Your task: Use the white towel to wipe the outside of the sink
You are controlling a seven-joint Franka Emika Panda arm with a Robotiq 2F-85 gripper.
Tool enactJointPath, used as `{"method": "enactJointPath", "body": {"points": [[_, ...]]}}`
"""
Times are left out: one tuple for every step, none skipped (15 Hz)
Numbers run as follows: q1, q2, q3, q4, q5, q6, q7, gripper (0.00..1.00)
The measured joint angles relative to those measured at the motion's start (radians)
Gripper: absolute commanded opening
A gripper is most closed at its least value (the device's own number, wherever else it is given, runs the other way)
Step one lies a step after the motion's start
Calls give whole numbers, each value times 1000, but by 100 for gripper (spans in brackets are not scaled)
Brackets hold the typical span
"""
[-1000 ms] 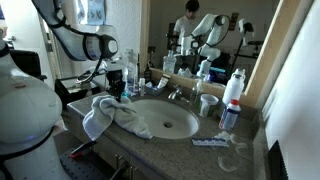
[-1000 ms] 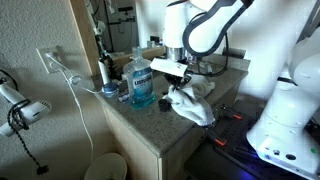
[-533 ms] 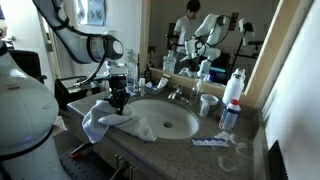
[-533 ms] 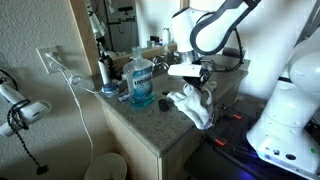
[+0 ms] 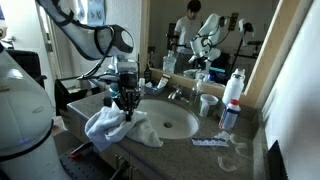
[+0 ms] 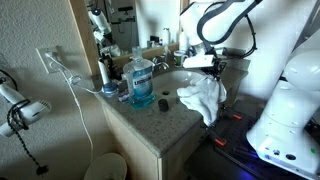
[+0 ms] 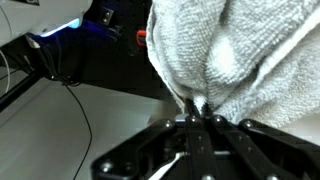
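Count: I am seeing one white towel (image 5: 118,128), one sink (image 5: 182,124), one chrome faucet (image 5: 176,93), one white cup (image 5: 207,103), two bottles (image 5: 235,88) at centre right and one flat wrapper (image 5: 212,143).

My gripper (image 5: 127,102) is clamping tight on a fold of the towel. In the wrist view the terry is bunching at my fingertips (image 7: 188,120).

The towel is lying left of centre on the basin's rim and spilling over the granite counter (image 6: 150,118) edge. Bare granite is lying open along the lower right.

My arm (image 5: 108,42) is reaching in from the upper left, wrist pointing down at a tilt.
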Motion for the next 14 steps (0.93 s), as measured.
{"method": "enactJointPath", "body": {"points": [[-7, -13, -7, 0, -9, -13, 0, 1], [-9, -21, -11, 0, -11, -14, -1, 1], [-6, -26, -12, 0, -11, -14, -1, 1], [0, -26, -12, 0, -7, -8, -1, 1], [12, -26, -11, -1, 7, 4, -1, 1], [29, -24, -7, -1, 29, 22, -1, 1], [49, -21, -2, -1, 59, 46, -2, 1], [71, -15, 6, -1, 90, 74, -2, 1], [95, -8, 18, -1, 118, 104, -2, 1], [116, 1, 30, -2, 147, 137, -2, 1], [136, 11, 44, -2, 175, 173, -2, 1], [154, 23, 58, -2, 197, 208, -2, 1], [172, 35, 73, -2, 219, 241, -2, 1], [188, 48, 86, -2, 237, 271, -2, 1]]}}
